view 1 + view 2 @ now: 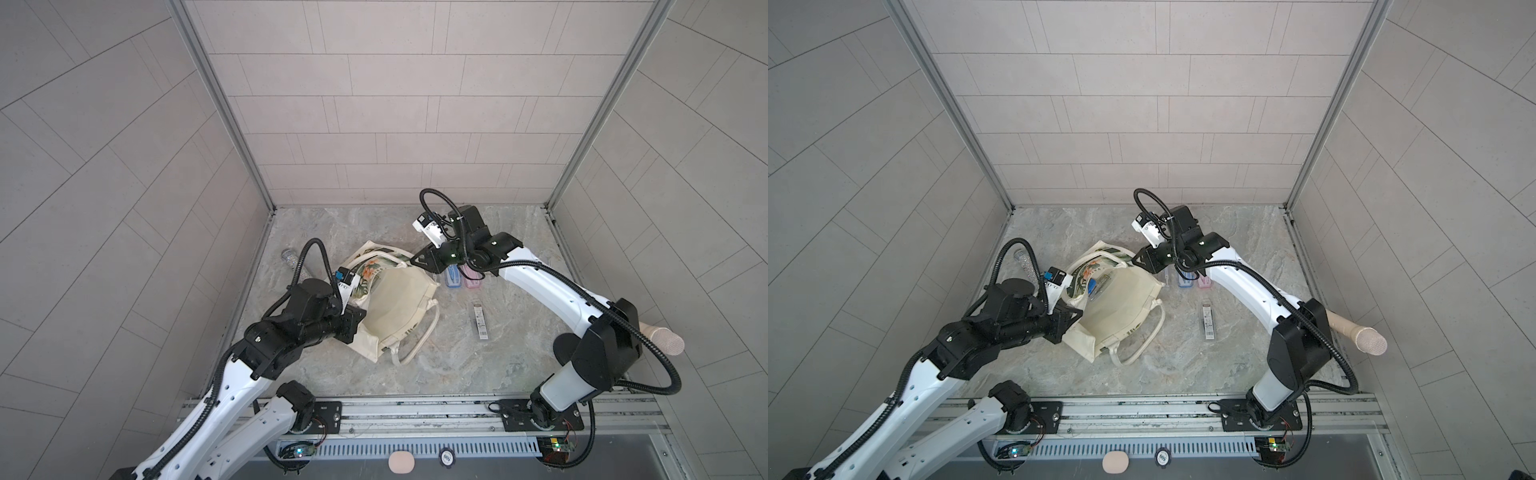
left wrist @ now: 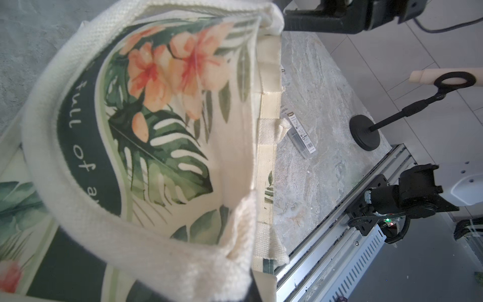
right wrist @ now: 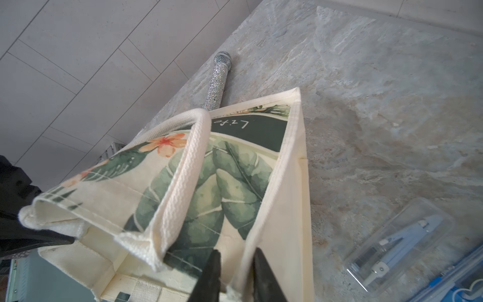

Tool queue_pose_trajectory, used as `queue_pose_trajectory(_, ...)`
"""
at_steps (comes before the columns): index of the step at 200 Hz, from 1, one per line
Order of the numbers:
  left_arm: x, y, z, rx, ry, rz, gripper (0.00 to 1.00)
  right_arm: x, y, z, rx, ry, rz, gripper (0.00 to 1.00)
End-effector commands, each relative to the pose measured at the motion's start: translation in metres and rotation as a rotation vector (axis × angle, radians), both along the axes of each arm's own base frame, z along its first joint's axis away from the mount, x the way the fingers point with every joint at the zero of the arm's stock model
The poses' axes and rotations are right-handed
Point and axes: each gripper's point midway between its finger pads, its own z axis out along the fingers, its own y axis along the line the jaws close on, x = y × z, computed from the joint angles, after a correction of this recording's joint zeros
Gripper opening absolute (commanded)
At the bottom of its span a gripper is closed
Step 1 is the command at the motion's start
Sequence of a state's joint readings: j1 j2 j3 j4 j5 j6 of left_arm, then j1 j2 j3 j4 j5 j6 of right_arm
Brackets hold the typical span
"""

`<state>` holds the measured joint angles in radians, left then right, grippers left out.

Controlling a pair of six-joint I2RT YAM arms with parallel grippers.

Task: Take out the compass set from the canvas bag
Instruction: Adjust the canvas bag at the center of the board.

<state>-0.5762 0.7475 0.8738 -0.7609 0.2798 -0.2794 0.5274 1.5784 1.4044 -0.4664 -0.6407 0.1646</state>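
The cream canvas bag (image 1: 399,307) (image 1: 1121,307) lies mid-table, its mouth held apart between my two grippers. My left gripper (image 1: 355,314) (image 2: 251,285) is shut on the near rim, and webbing covers its jaws in the left wrist view. At the far corner my right gripper (image 1: 417,261) (image 3: 236,251) has its fingers close on either side of the bag's rim (image 3: 261,209). A clear case holding a pale blue compass (image 3: 400,243) lies on the table beside the bag. Inside the mouth a blue and grey item (image 1: 1094,286) shows, but I cannot tell what it is.
A blue case (image 1: 453,277) and a pink case (image 1: 472,277) lie right of the bag. A white barcoded pack (image 1: 479,322) lies nearer the front. A glittery silver microphone (image 1: 293,264) rests by the left wall. A beige microphone (image 1: 660,338) sits at the right edge.
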Motion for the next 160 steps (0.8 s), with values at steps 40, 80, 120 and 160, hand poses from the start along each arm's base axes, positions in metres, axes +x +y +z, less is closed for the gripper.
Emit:
queue_pose_trajectory(40,0.037,0.008,-0.012,0.179,-0.001,0.071,0.00,-0.032,-0.027,0.024,0.033,-0.081,-0.067,0.08)
queue_pose_trajectory(80,0.040,0.015,-0.025,0.223,0.043,0.119,0.00,-0.060,-0.042,0.018,0.005,-0.092,-0.050,0.47)
queue_pose_trajectory(120,0.034,0.020,-0.036,0.226,0.064,0.137,0.00,-0.121,-0.036,0.054,-0.119,-0.454,0.155,0.63)
queue_pose_trajectory(160,0.036,0.020,-0.026,0.203,0.035,0.139,0.00,-0.177,-0.003,0.020,-0.208,-0.704,0.466,1.00)
